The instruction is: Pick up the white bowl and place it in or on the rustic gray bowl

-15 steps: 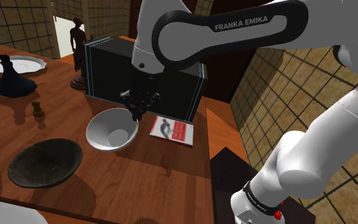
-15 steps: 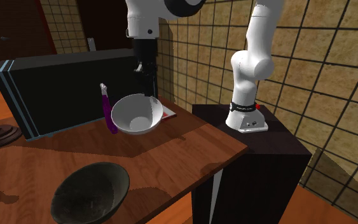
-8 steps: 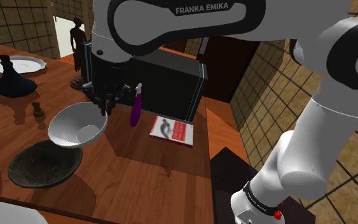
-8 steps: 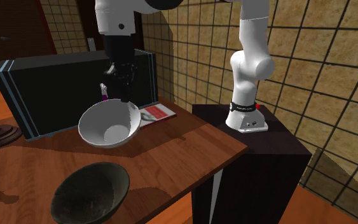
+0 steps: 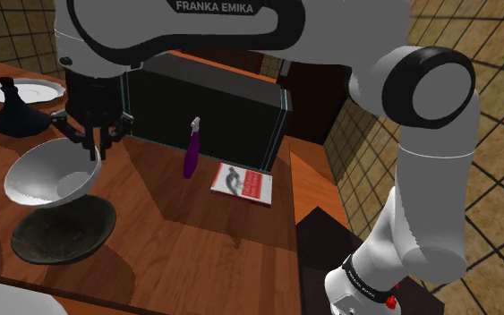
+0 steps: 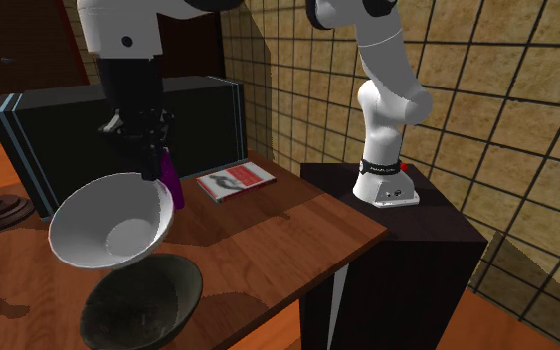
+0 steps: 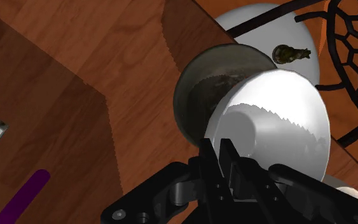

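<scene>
Brown wooden table, tan tiled walls around it. On the table: a big black box, a purple bottle in front of it, a booklet beside that. Claw pinched narrow on the rim of the white bowl. The bowl hangs tilted, just above the dark gray bowl sitting on the table.

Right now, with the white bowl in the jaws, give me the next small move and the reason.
Probably lower it gently: the white bowl, clamped by its rim in the jaws, hangs tilted just above the dark gray bowl, overlapping it without resting on it.
</scene>
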You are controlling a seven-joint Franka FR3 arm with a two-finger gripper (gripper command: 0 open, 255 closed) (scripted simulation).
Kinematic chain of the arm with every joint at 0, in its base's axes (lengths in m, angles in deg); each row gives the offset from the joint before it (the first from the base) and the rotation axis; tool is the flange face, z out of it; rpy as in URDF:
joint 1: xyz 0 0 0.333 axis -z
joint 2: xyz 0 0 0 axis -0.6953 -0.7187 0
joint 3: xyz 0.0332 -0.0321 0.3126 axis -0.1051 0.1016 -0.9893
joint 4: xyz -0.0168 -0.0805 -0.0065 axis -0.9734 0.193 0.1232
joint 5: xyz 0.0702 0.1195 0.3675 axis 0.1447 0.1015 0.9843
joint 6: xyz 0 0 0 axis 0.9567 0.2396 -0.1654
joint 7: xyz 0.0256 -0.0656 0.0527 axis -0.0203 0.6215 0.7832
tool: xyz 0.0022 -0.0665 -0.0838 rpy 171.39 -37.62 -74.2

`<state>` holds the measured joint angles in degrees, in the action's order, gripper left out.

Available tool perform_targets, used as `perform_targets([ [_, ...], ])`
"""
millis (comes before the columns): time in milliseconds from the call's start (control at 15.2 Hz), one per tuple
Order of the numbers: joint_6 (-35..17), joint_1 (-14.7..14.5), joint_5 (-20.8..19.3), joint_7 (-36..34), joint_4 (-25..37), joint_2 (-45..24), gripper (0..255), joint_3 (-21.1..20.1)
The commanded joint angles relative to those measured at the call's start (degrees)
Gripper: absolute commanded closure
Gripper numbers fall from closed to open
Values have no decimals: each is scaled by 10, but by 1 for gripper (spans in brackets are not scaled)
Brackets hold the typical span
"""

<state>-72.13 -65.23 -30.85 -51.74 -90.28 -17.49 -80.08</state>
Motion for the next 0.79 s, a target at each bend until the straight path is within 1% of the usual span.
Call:
perform_targets([
  [0, -10, -2, -2, -3, -4, -6, 255, 1],
  [726, -88, 1, -8, -4, -70, -19, 255, 5],
])
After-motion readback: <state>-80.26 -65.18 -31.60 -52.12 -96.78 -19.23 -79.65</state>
